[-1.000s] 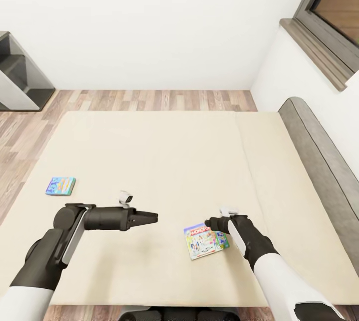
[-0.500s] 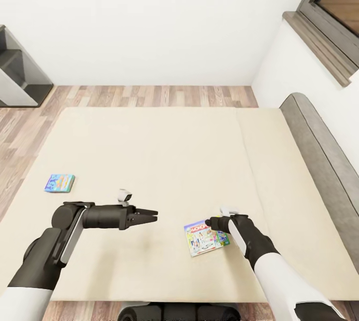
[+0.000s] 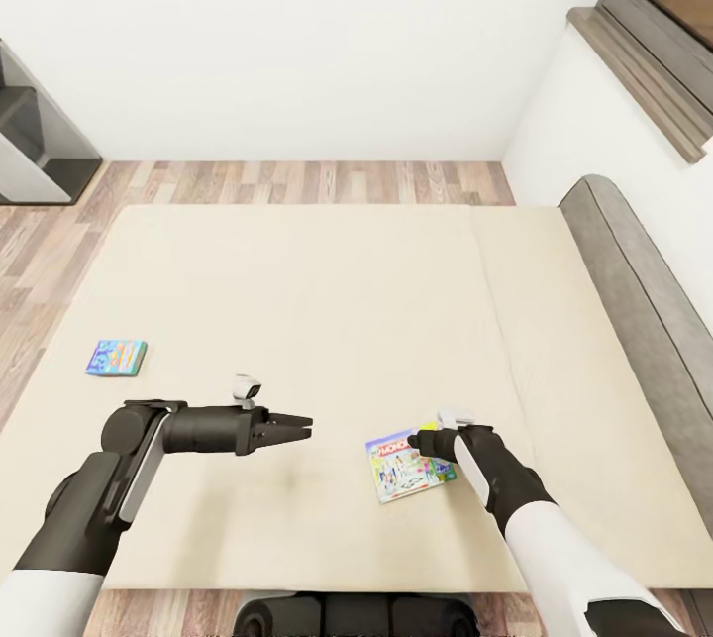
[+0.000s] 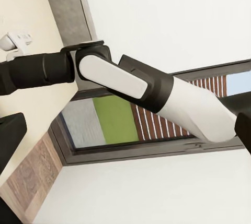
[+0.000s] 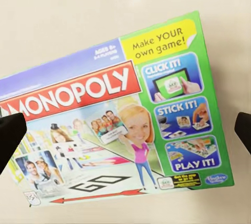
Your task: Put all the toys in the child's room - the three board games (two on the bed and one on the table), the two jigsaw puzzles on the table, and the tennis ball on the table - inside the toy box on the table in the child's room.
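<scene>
Two board games lie on the bed (image 3: 297, 290): the small blue one (image 3: 116, 358) near its left edge, and the larger green-edged Monopoly box (image 3: 406, 466) flat on the mattress directly under the right gripper (image 3: 424, 443). That gripper's jaws stand wide, straddling the box in the right wrist view (image 5: 120, 125), not yet touching. The step appears to be picking up this box; next it likely needs lowering and closing. The left gripper (image 3: 299, 425) hovers apart, jaws wide open.
</scene>
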### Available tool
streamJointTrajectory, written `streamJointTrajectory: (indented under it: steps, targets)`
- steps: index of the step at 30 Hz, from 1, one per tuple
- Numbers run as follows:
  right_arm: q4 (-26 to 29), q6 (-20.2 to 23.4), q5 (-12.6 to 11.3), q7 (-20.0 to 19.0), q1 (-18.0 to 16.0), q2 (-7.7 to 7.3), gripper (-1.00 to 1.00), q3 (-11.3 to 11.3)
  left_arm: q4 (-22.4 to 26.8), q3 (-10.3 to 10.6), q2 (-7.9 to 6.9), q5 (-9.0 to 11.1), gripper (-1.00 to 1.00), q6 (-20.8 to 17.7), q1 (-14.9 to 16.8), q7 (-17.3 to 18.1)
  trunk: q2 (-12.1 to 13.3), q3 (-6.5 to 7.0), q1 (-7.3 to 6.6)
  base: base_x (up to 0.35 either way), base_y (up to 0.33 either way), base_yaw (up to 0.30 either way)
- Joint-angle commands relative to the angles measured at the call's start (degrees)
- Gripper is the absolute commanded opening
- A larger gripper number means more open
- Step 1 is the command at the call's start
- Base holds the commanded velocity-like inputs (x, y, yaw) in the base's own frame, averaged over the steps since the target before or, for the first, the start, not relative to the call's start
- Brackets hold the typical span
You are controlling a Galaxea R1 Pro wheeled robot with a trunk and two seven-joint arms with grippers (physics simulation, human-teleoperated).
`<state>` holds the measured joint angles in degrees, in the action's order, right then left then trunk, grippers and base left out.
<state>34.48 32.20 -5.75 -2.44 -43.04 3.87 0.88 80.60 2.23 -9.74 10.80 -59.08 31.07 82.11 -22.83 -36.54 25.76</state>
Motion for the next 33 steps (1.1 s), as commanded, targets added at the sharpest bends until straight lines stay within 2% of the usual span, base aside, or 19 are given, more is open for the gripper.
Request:
streamJointTrajectory:
  steps: [1,22,33]
  targets:
    - [0.1,0.2,-0.6,0.2,0.0,-0.03,1.0,0.1,0.0,0.1,-0.06,0.2,1.0,-0.6,0.0,0.1,-0.1,-0.16,0.03,0.0,0.0,0.0]
    - [0.2,0.3,-0.6,0.1,0.0,-0.4,1.0,-0.3,0.0,0.2,0.09,-0.2,1.0,-0.4,0.0,-0.2,-0.1,-0.46,0.03,0.0,0.0,0.0]
    - [5.5,1.7,-0.7,1.1,0.1,-0.05,1.0,0.1,0.0,0.0,-0.25,-0.2,1.0,-0.3,0.0,-0.2,-0.1,-0.46,0.03,0.0,0.0,0.0]
